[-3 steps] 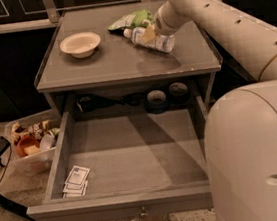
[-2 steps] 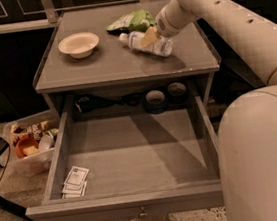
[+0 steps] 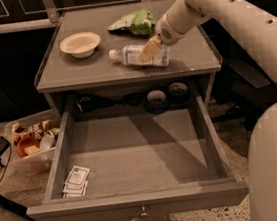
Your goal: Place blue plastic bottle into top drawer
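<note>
Our gripper (image 3: 147, 52) sits right on the bottle (image 3: 127, 55), which lies on its side on the cabinet top (image 3: 73, 70) with its white cap pointing away to the gripper's left. The gripper has closed on it. We judge the step in hand to be moving the gripped bottle toward the drawer. To do it well, we want the hold across the middle of the label, square to the bottle's long axis, so the round body does not roll or squirt out. We swing it out over the drawer, keeping clear of the bag (image 3: 133, 22) just behind the gripper and the bowl (image 3: 80, 43) well off to its left. The drawer (image 3: 139, 199) stands pulled open below and in front of the gripper, its floor mostly bare, so a low release in the middle should do. By count we see one bottle, one bowl, one bag, one open drawer, one small stack of packets (image 3: 75, 180) in the drawer's near left corner, and two dark rolls (image 3: 156, 99) under the top.
</note>
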